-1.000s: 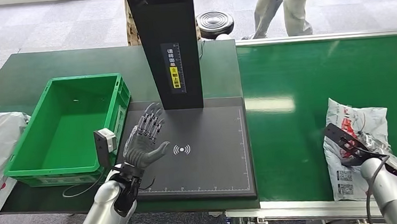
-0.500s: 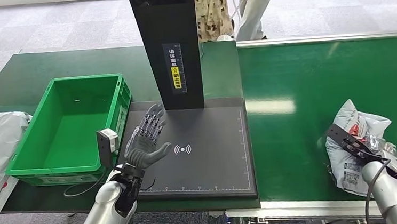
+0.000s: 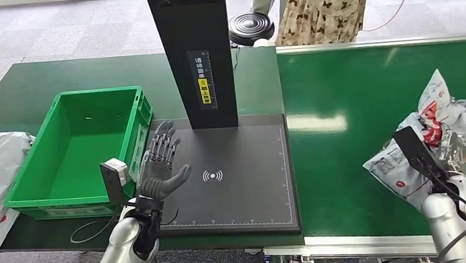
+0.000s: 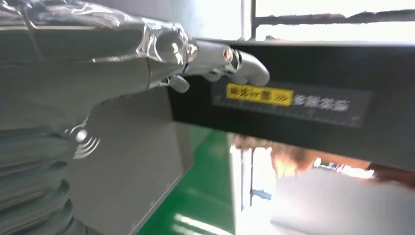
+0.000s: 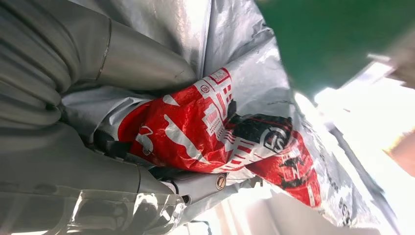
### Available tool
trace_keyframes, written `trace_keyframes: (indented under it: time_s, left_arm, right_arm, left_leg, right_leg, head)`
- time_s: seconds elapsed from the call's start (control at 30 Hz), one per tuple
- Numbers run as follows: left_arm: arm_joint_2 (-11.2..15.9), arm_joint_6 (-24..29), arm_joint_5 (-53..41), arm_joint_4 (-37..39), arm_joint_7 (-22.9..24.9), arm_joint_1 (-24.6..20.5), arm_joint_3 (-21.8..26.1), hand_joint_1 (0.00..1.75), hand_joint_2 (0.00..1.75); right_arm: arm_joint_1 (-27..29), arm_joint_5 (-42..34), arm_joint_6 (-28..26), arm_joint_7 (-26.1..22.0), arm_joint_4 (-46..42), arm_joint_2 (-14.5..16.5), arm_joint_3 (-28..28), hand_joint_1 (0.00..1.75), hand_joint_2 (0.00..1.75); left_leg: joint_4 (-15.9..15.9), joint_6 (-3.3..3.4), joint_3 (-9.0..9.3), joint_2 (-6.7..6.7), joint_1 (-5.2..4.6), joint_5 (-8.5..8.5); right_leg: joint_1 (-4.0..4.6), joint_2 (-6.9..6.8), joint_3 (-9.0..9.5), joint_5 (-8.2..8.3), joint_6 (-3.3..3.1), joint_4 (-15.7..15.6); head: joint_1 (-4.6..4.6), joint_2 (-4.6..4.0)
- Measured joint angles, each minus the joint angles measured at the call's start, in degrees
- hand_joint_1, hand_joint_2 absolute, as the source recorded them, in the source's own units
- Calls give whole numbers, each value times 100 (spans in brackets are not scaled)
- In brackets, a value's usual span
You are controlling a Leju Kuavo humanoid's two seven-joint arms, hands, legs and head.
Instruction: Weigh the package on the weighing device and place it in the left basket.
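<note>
The right hand (image 3: 449, 158) has raised the package (image 3: 435, 134) off the green belt (image 3: 346, 160) (fingers closed around it). The left hand (image 3: 159, 165) hovers over the scale (image 3: 234, 175), fingers spread, beside the basket (image 3: 75, 153).

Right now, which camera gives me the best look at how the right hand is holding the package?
The right wrist view: the package, grey with red print, is bunched close up between the right hand's thumb and fingers. The head view shows the whole package above the green belt, the grip hidden. The left wrist view faces the scale.

Left hand (image 3: 160, 168) spread (right hand (image 3: 452, 152) clenched)
</note>
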Motion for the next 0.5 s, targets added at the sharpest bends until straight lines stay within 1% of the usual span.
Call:
trace_keyframes:
  time_s: [0.1, 0.2, 0.27, 0.37, 0.5]
  left_arm:
    - [-50, 480, -227, -149, -316, 21, 60, 0, 175]
    - [-87, 798, -340, -251, -513, 20, 80, 0, 175]
    - [-97, 914, -355, -274, -604, 17, 83, 0, 175]
    - [-101, 1003, -357, -277, -710, 2, 82, 0, 175]
    - [-124, 1021, -357, -263, -752, -111, 64, 0, 175]
  right_arm:
    - [118, -164, -314, -651, -774, 150, -18, 175, 175]
    - [124, -291, -217, -1088, -1390, 286, 62, 175, 175]
    - [85, -326, 39, -1320, -1668, 352, 267, 175, 175]
    - [-61, -261, 558, -1531, -1883, 431, 798, 175, 175]
    - [-458, -117, 1337, -1545, -1819, 559, 1917, 175, 175]
  left_leg:
    - [-3, 0, 0, 1, 0, 0]
    - [-6, -1, 0, 3, 0, 1]
    - [-7, -1, 1, 10, 0, 1]
    - [-7, -4, 4, 20, 0, 3]
    - [-7, -14, 4, 24, 1, 10]
  right_leg:
    - [0, 1, -2, -1, -1, 1]
    - [1, 3, -2, -1, -2, 2]
    - [1, 8, -2, 0, -3, 3]
    - [1, 16, -2, 1, -4, 4]
    - [1, 23, -7, 4, -6, 7]
  head:
    - [-1, 0]
    - [1, 0]
    - [1, 0]
    - [0, 1]
    - [1, 0]
